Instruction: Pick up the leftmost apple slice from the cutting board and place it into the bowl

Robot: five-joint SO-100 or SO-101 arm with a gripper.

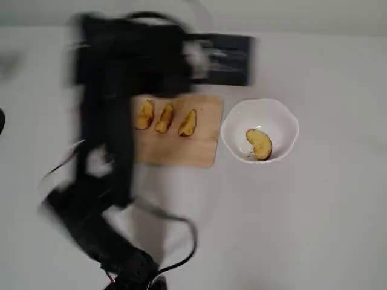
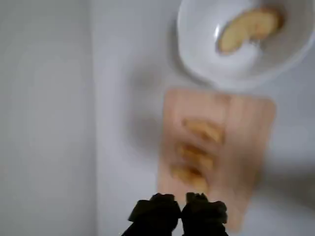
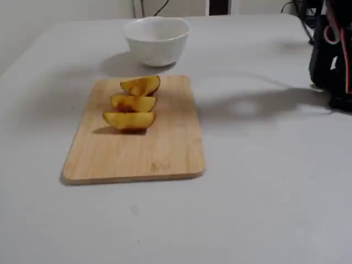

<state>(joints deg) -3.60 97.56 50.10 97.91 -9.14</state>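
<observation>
A chunky apple wedge with a dark reddish skin edge (image 1: 259, 144) lies inside the white bowl (image 1: 269, 113). It also shows in the wrist view (image 2: 248, 29), in the bowl (image 2: 202, 54). Three slimmer yellow wedges (image 1: 164, 118) remain in a row on the cutting board (image 1: 181, 151). In the wrist view my gripper (image 2: 182, 211) is shut and empty, high above the board's (image 2: 246, 132) near end. In the overhead view my arm (image 1: 112, 121) is a dark motion blur over the board's left end. The fixed view shows bowl (image 3: 157, 41), board (image 3: 137, 159) and wedges (image 3: 133, 103), but no gripper.
In the fixed view the arm's base and cables (image 3: 330, 55) stand at the right edge of the grey table. In the overhead view cables (image 1: 181, 241) trail at the bottom. The table's edge runs down the left of the wrist view.
</observation>
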